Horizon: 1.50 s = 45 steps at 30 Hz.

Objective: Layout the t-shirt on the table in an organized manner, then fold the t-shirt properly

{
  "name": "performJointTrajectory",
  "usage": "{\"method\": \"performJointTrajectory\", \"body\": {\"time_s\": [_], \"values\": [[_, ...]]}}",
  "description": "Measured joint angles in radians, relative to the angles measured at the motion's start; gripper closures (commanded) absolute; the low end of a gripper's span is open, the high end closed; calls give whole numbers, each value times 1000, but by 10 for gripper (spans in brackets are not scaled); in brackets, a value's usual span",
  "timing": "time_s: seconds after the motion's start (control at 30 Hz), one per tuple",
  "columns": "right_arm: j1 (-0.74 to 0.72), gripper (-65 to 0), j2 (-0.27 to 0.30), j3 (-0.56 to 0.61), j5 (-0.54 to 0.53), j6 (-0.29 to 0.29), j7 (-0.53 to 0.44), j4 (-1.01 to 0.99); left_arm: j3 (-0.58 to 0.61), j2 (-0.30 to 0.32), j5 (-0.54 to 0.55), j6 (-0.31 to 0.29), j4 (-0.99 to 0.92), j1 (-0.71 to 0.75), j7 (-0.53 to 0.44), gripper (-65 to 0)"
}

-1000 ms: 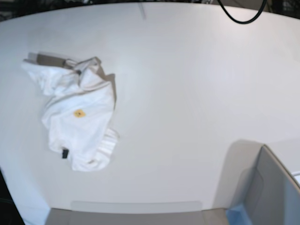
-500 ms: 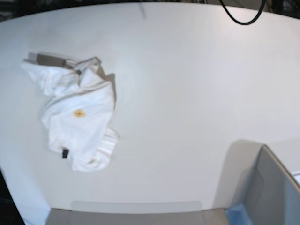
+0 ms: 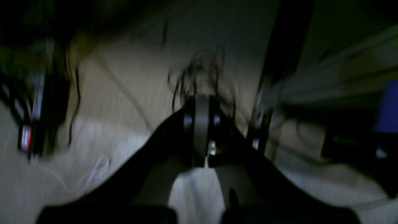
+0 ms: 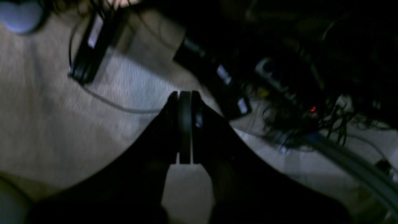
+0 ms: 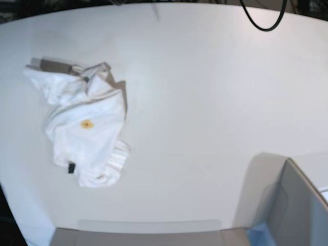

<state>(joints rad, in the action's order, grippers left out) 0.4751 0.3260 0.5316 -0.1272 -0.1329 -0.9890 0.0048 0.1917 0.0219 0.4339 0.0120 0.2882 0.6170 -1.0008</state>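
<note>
Crumpled shirt (image 5: 84, 133) on the left part of the table (image 5: 205, 102) in the base view, well away from the grey bin (image 5: 294, 210) at the lower right corner. Bunched in an uneven heap, one sleeve spread toward the upper left, a small orange mark showing on the top face, a small black tag near the lower edge. Ribbed hem folded out at the lower right of the heap. Black cable (image 5: 264, 18) looping in at the top edge.

No arm in the base view. Left gripper (image 3: 199, 137) with jaws clenched, nothing between them, pointed at a dim floor with cables; picture blurred. Right gripper (image 4: 185, 124) likewise with jaws pressed together and empty, over a floor strewn with cables and dark boxes. Shirt untouched, not yet laid out.
</note>
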Motion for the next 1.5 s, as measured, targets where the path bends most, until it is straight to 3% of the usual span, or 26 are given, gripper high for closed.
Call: {"method": "performJointTrajectory", "body": {"time_s": [0.1,0.23,0.37,0.47,0.67,0.8,1.0,1.33,1.43,1.5], "values": [[25,0,26,0,-8,-4,-145,1,0,-12,0,-1,2,34,-134,0],[49,0,32,0,0,-5,-137,16,3,-19,-4,0,8,75,-315,0],[51,0,37,0,-6,-6,-137,56,3,-17,0,0,45,105,-303,0],[105,0,65,0,-6,-10,-139,203,3,-17,-43,0,111,137,-305,0],[368,0,218,-16,-9,-10,-144,686,3,-16,-147,3,452,332,-309,0],[486,0,268,-107,-121,-13,-145,916,-3,-16,-206,1,674,457,-307,0],[627,0,328,-237,-150,-14,-134,1130,-3,-16,-251,2,875,550,-303,0],[745,0,335,-444,-146,-10,-129,1338,-4,-14,-251,2,1061,577,-302,0],[771,0,335,-488,-146,-10,-74,1412,-4,-14,-250,3,1136,584,-271,0],[792,0,335,-519,-146,-7,1,1476,-4,-14,-251,2,1210,595,-192,0]]}}
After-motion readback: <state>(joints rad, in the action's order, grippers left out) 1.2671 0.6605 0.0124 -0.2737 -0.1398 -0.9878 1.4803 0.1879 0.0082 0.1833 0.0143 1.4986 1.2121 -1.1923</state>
